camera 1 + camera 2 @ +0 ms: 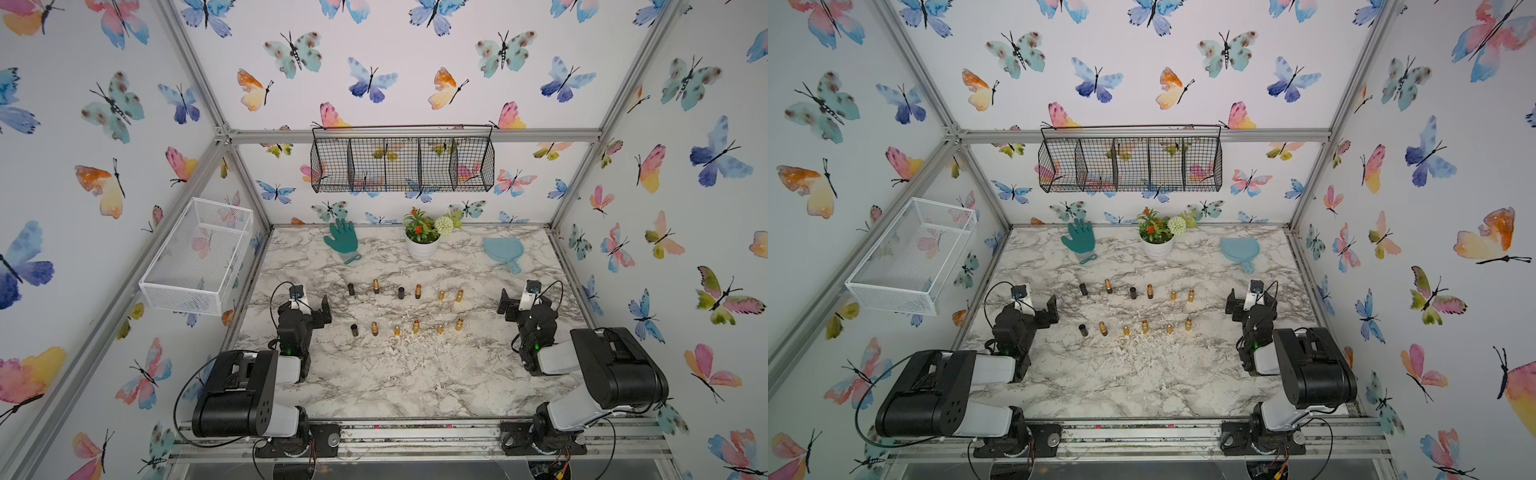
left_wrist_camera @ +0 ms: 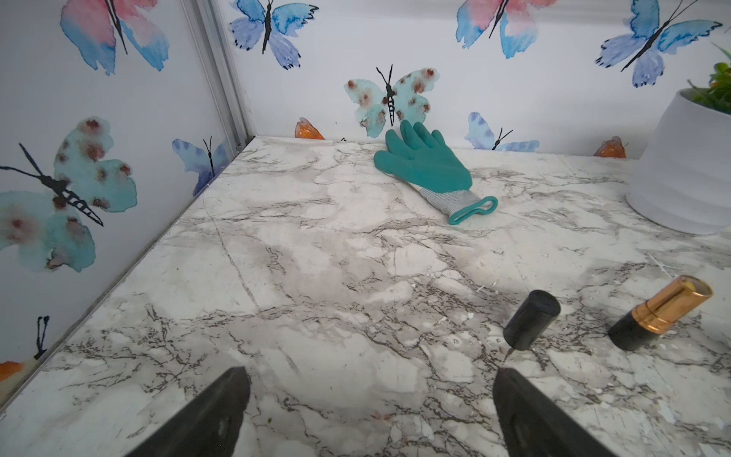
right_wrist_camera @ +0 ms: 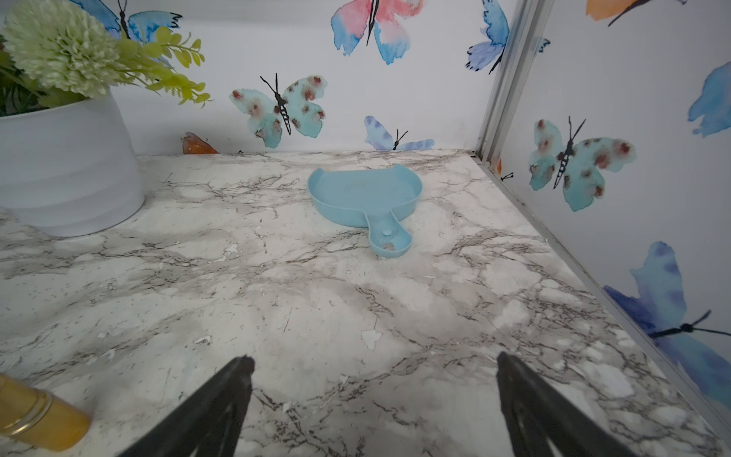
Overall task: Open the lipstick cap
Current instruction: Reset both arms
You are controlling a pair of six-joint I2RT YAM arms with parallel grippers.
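Left gripper (image 2: 368, 380) and right gripper (image 3: 374, 368) are held spread, empty; some caps (image 1: 351, 289) are off, centre-right lipsticks (image 1: 459, 296) judged open too.

The marble-patterned table (image 1: 374, 374) carries a white flower pot (image 1: 422, 248) near its back edge, with a green glove (image 1: 341, 241) to the pot's left, a light blue pan (image 1: 503, 249) to the pot's right, and, in front of the pot, two rows of standing gold lipsticks (image 1: 441, 295) and black caps (image 1: 351, 289).
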